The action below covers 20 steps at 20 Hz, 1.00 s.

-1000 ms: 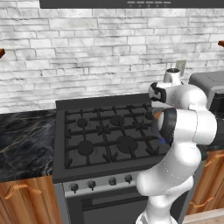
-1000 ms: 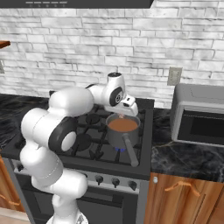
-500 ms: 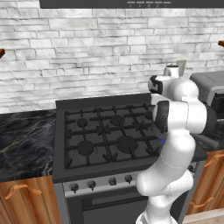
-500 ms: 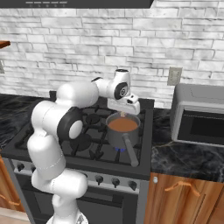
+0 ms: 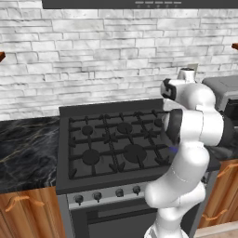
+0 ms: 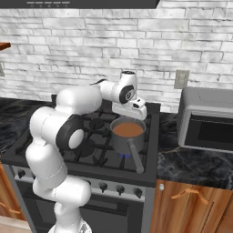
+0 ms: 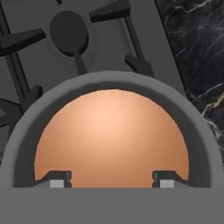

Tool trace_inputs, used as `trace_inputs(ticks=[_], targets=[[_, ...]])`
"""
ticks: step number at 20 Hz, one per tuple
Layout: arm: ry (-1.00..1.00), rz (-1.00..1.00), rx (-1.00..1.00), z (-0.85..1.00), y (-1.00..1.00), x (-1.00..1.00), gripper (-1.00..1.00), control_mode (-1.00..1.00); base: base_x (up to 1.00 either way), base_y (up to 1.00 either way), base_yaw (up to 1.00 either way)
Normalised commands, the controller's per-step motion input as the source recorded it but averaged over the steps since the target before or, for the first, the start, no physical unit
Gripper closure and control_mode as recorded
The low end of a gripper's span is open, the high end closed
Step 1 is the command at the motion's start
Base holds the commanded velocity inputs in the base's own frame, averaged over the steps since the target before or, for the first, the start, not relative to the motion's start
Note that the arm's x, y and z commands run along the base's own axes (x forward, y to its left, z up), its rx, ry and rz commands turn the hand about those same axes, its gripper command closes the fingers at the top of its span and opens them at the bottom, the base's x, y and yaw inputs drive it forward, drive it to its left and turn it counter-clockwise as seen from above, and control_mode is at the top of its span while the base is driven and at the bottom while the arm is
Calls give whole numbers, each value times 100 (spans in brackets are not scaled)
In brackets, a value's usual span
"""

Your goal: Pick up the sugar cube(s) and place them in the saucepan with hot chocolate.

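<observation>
The gripper (image 7: 105,181) hangs directly over the saucepan (image 7: 111,135), fingertips (image 7: 58,180) spread wide with nothing between them, the brown hot chocolate (image 6: 128,129) beneath. The saucepan sits on the stove's (image 6: 93,150) front right burner. Beyond the stove, on the marble worktop (image 6: 195,164), stands a microwave (image 6: 205,119).

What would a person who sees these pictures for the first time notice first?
Most striking is the grey saucepan of reddish-brown hot chocolate on the right front burner of the black stove, its handle toward the front. The white arm bends over it, its pincer open, empty, directly above the liquid. A grey microwave stands on the right counter.
</observation>
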Motion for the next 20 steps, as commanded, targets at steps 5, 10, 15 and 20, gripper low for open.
trace_inputs(ticks=[5, 10, 15, 20], targets=[[0, -4, -2, 6, 9, -34, -100, -100, 0, 0, 0], [-6, -1, -2, 55, 73, -47, -100, -100, 0, 0, 0], [-22, 0, 0, 70, 90, -80, -100, -100, 0, 0, 0], [-33, 0, -1, 73, 88, -100, -100, -100, 0, 0, 0]])
